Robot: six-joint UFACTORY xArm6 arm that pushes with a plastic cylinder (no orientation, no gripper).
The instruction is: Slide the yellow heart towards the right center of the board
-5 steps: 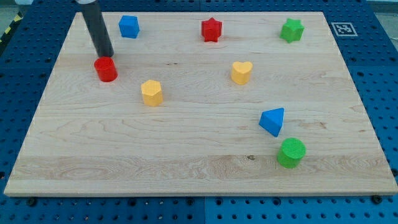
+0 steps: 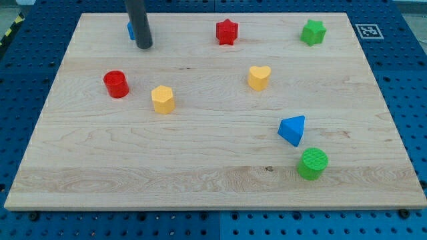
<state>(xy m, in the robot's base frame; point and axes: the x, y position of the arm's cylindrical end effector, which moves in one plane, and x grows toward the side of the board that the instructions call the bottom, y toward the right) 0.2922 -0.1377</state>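
The yellow heart [image 2: 259, 77] lies on the wooden board [image 2: 213, 160], a little right of the board's middle and toward the view's top. My tip [image 2: 145, 46] is far to its left, near the top left of the board. The rod stands in front of a blue block [image 2: 131, 30] and hides most of it. The tip touches no other block.
A red cylinder [image 2: 116, 84] and a yellow hexagonal block [image 2: 162, 99] lie below the tip. A red star [image 2: 227, 31] and a green star-like block [image 2: 312, 32] sit along the top. A blue triangle [image 2: 292, 130] and a green cylinder [image 2: 312, 163] lie at the lower right.
My tip has moved to the right and toward the view's top, away from the red cylinder, and now covers the blue block. The red cylinder sits slightly lower. The yellow heart has not moved.
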